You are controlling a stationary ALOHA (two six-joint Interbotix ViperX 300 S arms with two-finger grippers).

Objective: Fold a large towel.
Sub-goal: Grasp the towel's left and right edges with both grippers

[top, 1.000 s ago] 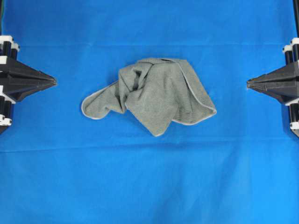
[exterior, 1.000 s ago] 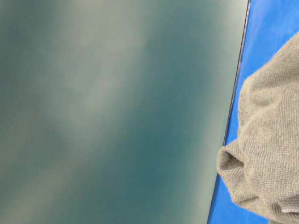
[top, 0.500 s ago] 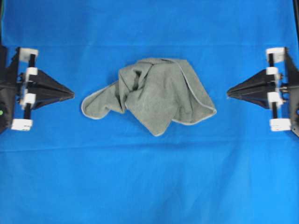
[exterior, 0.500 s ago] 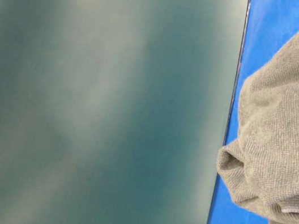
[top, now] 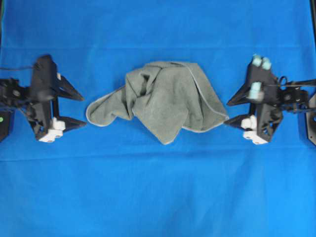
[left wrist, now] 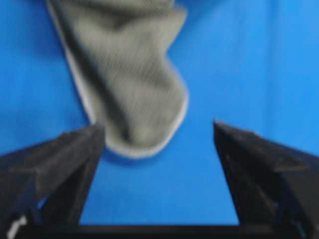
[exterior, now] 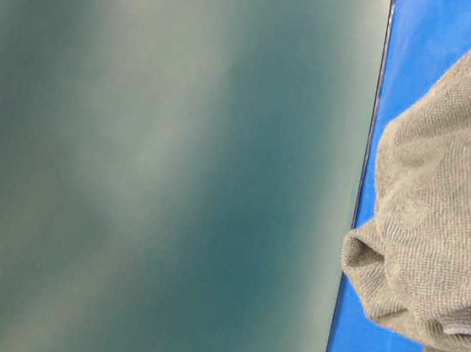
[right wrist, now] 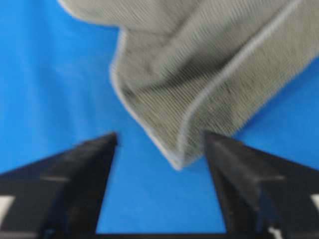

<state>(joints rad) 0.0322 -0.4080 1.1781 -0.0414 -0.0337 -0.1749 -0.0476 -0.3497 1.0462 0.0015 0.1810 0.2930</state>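
Note:
The grey-green towel [top: 165, 98] lies crumpled in a heap at the middle of the blue cloth, with a pale hem along its edges. My left gripper [top: 82, 109] is open just left of the towel's rounded left lobe, which shows between its jaws in the left wrist view [left wrist: 134, 84]. My right gripper [top: 229, 112] is open at the towel's right corner, whose hemmed tip [right wrist: 177, 162] sits between its jaws without being gripped. The towel also fills the right side of the table-level view [exterior: 442, 238].
The bright blue cloth [top: 158, 187] covers the whole table. A blurred dark teal surface [exterior: 147, 161] fills the left of the table-level view.
Both arms have come in from the side edges toward the towel. Both grippers have turned and opened from shut. The towel has not moved.

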